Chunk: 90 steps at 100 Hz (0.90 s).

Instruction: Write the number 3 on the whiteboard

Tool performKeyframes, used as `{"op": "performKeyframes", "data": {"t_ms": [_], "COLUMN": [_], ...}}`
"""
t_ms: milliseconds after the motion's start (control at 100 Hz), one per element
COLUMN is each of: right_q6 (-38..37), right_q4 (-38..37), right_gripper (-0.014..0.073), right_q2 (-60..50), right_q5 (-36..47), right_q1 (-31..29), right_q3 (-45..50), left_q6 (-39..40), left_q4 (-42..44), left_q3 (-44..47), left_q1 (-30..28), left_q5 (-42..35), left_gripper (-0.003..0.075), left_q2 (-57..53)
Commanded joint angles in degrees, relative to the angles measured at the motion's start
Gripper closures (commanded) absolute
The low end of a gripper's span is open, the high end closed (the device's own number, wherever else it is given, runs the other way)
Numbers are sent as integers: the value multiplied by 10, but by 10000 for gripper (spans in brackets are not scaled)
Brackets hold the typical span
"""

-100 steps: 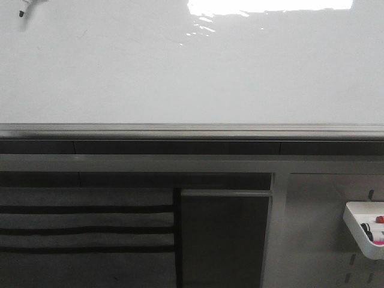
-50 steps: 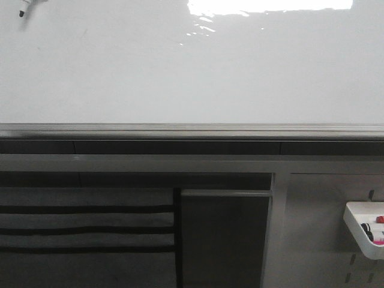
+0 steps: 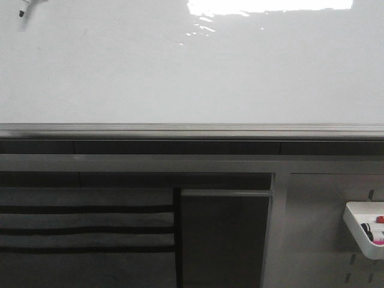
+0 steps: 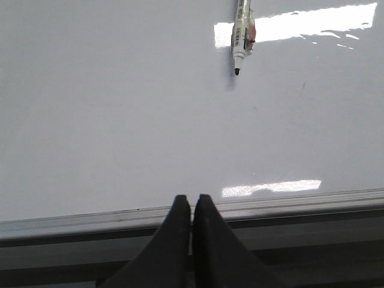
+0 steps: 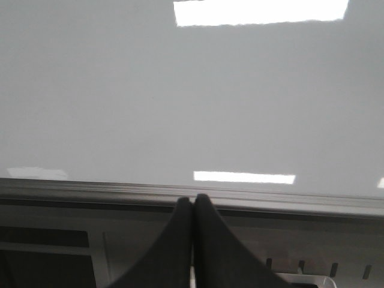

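The whiteboard [image 3: 192, 72] fills the upper half of the front view, glossy white with glare and a grey edge rail [image 3: 192, 130]. No number 3 shows on it; the board surface is blank. A white marker [image 4: 241, 37] with a black tip lies on the board, tip pointing toward the rail; its tip shows in the front view's top left corner as the marker [image 3: 24, 11]. My left gripper [image 4: 192, 201] is shut with nothing in it, over the rail. My right gripper [image 5: 193, 201] is also shut and empty, over the rail [image 5: 192, 195].
Below the rail is a grey pegboard panel [image 3: 324, 228] with a white tray [image 3: 365, 227] holding small items at the right. A dark panel [image 3: 223, 240] and striped slats [image 3: 84, 228] sit under the board.
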State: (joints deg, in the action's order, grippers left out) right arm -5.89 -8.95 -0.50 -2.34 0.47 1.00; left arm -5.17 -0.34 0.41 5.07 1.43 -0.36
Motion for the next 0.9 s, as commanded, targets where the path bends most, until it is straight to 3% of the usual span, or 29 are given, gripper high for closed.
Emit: {"op": "performKeyframes", "data": {"t_ms": [0,130,230,420,550,890], "right_q6": [3,3,3,3,3,3], "right_q4": [-6,26,37,37,37,37], "right_gripper": [668,668,668,668,668,668], "right_q2": [-12,-12,-11,38,110,160], "right_q5": [62,69,20,-123,-178,-158], "right_q1": [-3,-3,-3,-3,-3,-3], "right_q3": [12,-13,-61,-200,-285,-323], "left_q6": [4,4,4,4,4,4], "left_q4": [-21,-67,-73,-71,-70,-70], "left_q3": [-2,-28,-75,-209,-294,-324], "left_q1": [4,4,4,4,4,4], "left_q5": [-51,-48,-17,142,205,192], "left_gripper": [738,738,738,738,738,738], "left_q2": [-17,-17,-16,31,93,133]}}
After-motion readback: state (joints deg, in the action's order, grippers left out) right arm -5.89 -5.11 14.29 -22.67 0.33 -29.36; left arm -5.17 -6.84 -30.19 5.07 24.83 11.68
